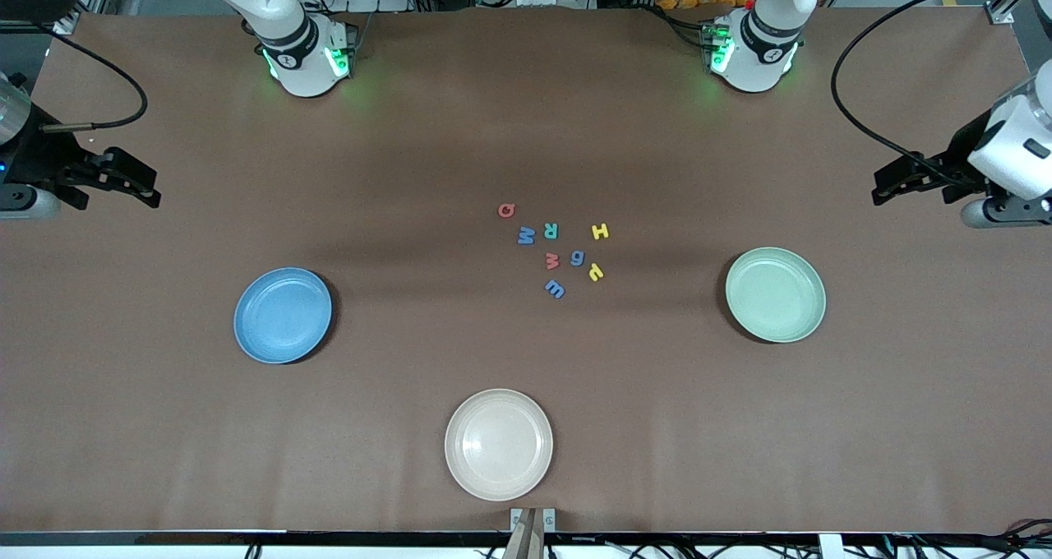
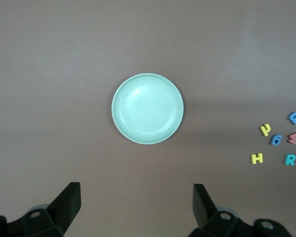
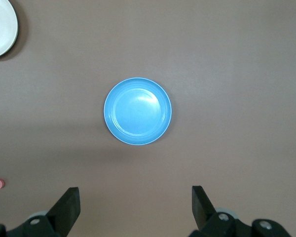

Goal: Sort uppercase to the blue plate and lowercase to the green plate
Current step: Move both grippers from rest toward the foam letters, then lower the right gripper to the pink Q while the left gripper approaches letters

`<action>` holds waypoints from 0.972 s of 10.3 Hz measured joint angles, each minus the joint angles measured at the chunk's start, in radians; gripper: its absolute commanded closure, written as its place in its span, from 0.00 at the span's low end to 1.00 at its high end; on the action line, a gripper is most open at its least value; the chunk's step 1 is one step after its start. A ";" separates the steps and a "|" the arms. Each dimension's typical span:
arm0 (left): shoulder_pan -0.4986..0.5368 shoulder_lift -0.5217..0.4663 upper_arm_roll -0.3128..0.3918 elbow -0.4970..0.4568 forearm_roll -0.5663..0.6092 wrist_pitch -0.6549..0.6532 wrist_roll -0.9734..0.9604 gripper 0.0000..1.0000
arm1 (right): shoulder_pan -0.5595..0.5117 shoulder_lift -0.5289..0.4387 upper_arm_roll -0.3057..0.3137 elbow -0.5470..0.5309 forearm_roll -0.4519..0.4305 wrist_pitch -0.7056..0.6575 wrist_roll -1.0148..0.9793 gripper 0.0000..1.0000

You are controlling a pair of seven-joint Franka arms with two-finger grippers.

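Note:
Eight foam letters lie in a cluster mid-table. The uppercase ones are a red Q [image 1: 507, 210], blue W [image 1: 526, 235], green R [image 1: 551, 231] and yellow H [image 1: 601, 231]. The lowercase ones lie nearer the front camera: red w [image 1: 552, 260], blue g [image 1: 578, 258], yellow hooked letter [image 1: 596, 272], blue w [image 1: 555, 288]. The blue plate [image 1: 283, 315] and the green plate [image 1: 775, 294] both hold nothing. My left gripper [image 1: 892, 182] hangs open over bare table at the left arm's end, and my right gripper [image 1: 140, 182] hangs open at the right arm's end.
A beige plate [image 1: 499, 444] lies near the table's front edge, nearer the front camera than the letters. Black cables trail from both arms over the table's ends. The left wrist view shows the green plate [image 2: 147, 108], the right wrist view the blue plate [image 3: 137, 111].

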 measured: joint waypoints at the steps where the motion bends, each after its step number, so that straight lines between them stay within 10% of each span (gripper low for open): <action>1: -0.002 0.005 -0.017 -0.002 -0.019 0.012 -0.003 0.00 | 0.000 0.000 0.000 -0.001 0.000 -0.003 0.000 0.00; 10: -0.227 0.168 -0.058 -0.016 -0.046 0.145 -0.464 0.00 | 0.067 0.097 0.089 -0.056 0.003 0.031 0.019 0.00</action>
